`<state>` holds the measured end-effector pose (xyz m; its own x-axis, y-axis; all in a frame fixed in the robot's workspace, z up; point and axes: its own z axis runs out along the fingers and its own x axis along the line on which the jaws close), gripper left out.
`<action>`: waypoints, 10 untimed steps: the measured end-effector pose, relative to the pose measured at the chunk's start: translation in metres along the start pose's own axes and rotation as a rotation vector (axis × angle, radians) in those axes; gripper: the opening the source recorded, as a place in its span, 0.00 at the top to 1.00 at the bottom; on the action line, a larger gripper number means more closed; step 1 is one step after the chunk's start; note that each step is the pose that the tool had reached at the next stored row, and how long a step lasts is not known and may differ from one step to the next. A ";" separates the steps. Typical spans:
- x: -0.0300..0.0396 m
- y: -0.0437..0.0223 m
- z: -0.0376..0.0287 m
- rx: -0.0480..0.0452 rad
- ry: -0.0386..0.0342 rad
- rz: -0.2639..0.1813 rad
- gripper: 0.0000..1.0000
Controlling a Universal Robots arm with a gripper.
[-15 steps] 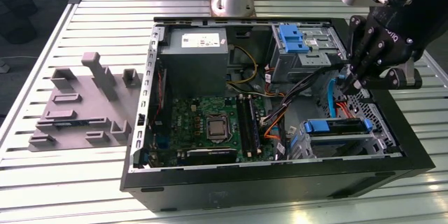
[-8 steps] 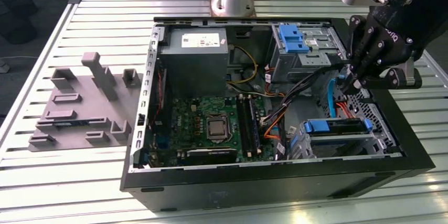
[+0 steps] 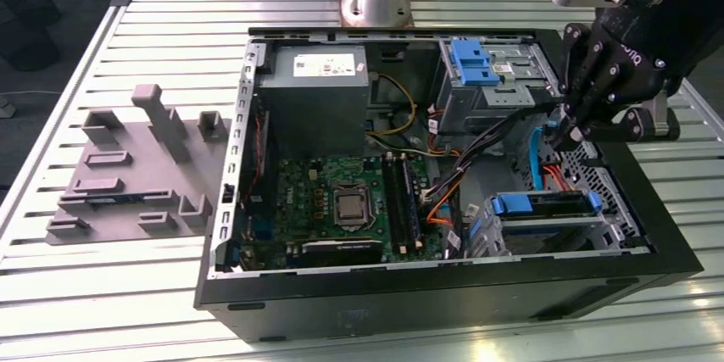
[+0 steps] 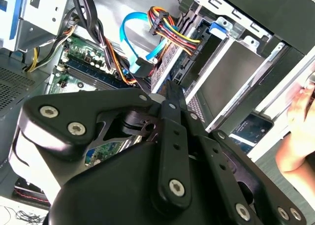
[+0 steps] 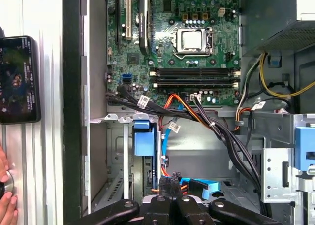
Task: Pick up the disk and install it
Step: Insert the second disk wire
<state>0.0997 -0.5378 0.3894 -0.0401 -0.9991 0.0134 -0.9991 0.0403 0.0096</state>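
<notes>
Black multi-link gripper (image 3: pixel 569 131) hangs at the right of the exterior view, over the inner right side of the open black computer case (image 3: pixel 453 294), its fingertips drawn together and empty, just above a light-blue flat data cable (image 3: pixel 531 154). In the first wrist view the gripper (image 5: pixel 170 201) sits at the bottom centre of the frame with its two tips pressed against each other, directly over a bundle of orange, red and black wires (image 5: pixel 197 119) and near the blue cable (image 5: pixel 199 185). The silver rectangular hard disk in its blue plastic bracket (image 3: pixel 545 206) lies in the metal drive cage at the lower right of the case in the exterior view, apart from the gripper; in the first wrist view its blue bracket handle (image 5: pixel 141 135) appears left of centre, beside the case wall. A second blue plastic bracket (image 3: pixel 472 61) lies flat on top of the upper drive bay near the top right. The grey power supply box with a white label (image 3: pixel 314 95) occupies the upper left of the case, above the green motherboard (image 3: pixel 339 201). A grey moulded fixture tray (image 3: pixel 136 167) rests on the white slatted table (image 3: pixel 114 294) at the left. A dark phone (image 5: pixel 18 80) and a person's hand (image 5: pixel 6 198) appear at the left edge of the first wrist view.
</notes>
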 end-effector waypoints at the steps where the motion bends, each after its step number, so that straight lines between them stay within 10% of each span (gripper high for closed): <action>1: -0.0025 0.0001 -0.0003 0.0000 0.0000 0.000 0.89; 10: -0.0277 0.0010 -0.0007 0.0000 0.0010 0.001 0.89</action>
<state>0.0998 -0.5101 0.3897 -0.0408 -0.9991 0.0144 -0.9991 0.0409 0.0096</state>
